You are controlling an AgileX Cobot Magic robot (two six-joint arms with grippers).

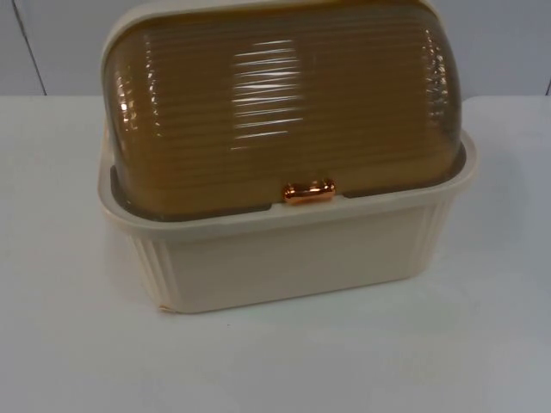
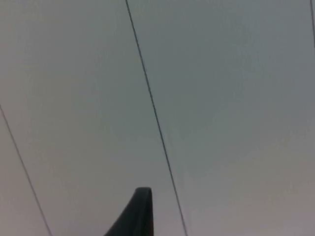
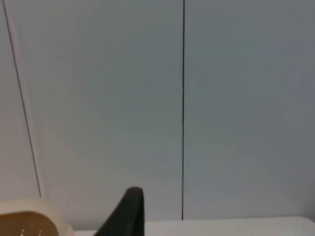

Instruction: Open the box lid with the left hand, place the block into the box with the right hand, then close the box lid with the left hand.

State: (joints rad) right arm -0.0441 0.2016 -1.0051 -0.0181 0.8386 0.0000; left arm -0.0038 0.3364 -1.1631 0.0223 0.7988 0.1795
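A cream plastic box [image 1: 284,258] sits on a white table [image 1: 69,344], its ribbed amber see-through lid [image 1: 284,112] rolled shut. A small copper handle [image 1: 308,193] sits at the middle of the lid's front edge, touching the box rim.

The left claw [image 2: 140,211] faces a grey wall [image 2: 221,98], well away from the box, waiting. Whether it is open or closed cannot be told; nothing is seen in it.

The right claw [image 3: 129,211] also faces the wall, with a corner of the box just beside it. Its opening cannot be told either.

The lid looks light, stiff, smooth and likely slippery. The handle is probably the best place to pinch and lift.
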